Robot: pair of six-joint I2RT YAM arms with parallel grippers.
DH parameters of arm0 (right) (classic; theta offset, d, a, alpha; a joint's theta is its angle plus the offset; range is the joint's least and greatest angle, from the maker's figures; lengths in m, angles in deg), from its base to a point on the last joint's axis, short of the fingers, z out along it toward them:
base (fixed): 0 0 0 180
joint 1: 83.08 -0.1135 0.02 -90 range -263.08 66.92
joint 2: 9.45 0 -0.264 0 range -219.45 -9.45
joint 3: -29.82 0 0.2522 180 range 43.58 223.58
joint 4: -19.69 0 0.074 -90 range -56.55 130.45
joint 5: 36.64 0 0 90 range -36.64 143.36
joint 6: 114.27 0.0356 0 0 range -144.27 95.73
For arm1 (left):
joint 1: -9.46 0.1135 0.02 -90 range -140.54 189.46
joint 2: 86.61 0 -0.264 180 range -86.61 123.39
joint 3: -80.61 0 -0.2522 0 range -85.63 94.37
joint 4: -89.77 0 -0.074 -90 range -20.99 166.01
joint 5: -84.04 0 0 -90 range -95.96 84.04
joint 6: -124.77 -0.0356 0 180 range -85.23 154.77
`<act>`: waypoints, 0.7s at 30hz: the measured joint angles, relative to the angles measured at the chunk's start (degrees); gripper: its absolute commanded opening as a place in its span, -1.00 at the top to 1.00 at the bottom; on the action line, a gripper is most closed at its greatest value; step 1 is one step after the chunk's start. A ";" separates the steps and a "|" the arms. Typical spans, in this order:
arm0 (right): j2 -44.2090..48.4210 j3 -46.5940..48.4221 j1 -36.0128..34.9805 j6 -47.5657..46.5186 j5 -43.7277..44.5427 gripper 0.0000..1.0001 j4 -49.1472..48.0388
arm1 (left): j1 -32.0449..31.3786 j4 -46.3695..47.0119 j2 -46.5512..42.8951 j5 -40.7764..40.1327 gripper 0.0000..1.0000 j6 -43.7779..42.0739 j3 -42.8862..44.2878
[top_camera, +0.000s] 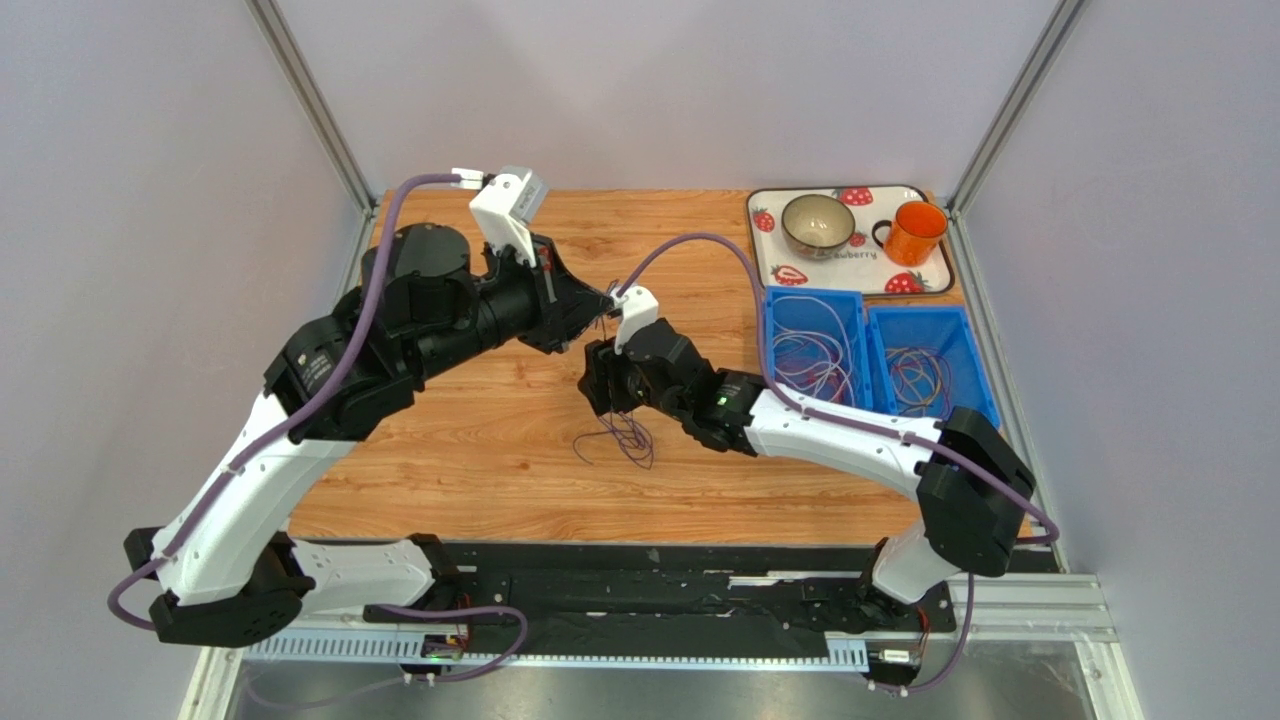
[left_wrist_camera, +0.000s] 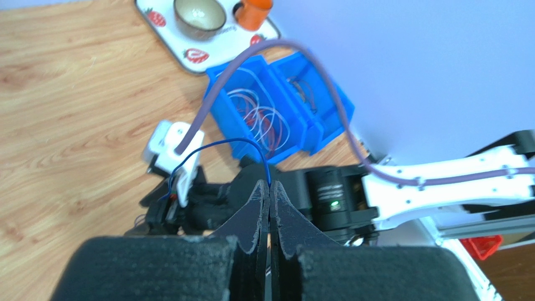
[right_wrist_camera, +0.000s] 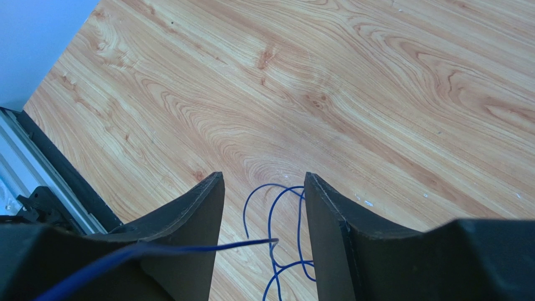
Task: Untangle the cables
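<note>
Left end effector tight on looped blue cable; right end effector apart.

Cable between the right gripper's fingers is showing dark blue. The fingers are reading matte black, same on the left gripper. Table is showing light tan wood grain with darker streaks. Left bin and right bin are reading bright blue. Left-bin wires are looking white and pink, right-bin wires orange-red and dark. Tray is showing white with red strawberries. Bowl is reading beige, mug orange. Arm hose is showing lavender.
</note>
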 measured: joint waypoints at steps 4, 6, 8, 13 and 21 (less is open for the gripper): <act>-2.08 0.35 -1.03 0.02 1.64 0.24 -1.01 | 0.00 0.24 0.52 1.20 1.00 0.48 4.17; -2.51 0.37 -1.38 0.11 2.43 0.32 -1.05 | 0.00 0.55 0.92 1.88 1.00 0.79 6.19; -2.54 0.37 -1.46 0.17 2.95 0.34 -1.27 | 0.00 0.92 1.36 2.67 1.00 0.96 7.93; -2.54 0.35 -1.46 0.20 4.22 0.36 -2.36 | 0.00 1.46 3.06 4.52 1.00 1.31 12.59; -2.54 0.02 -1.46 0.31 4.68 0.35 -2.49 | 0.00 -1.14 8.76 3.98 1.00 -1.11 27.63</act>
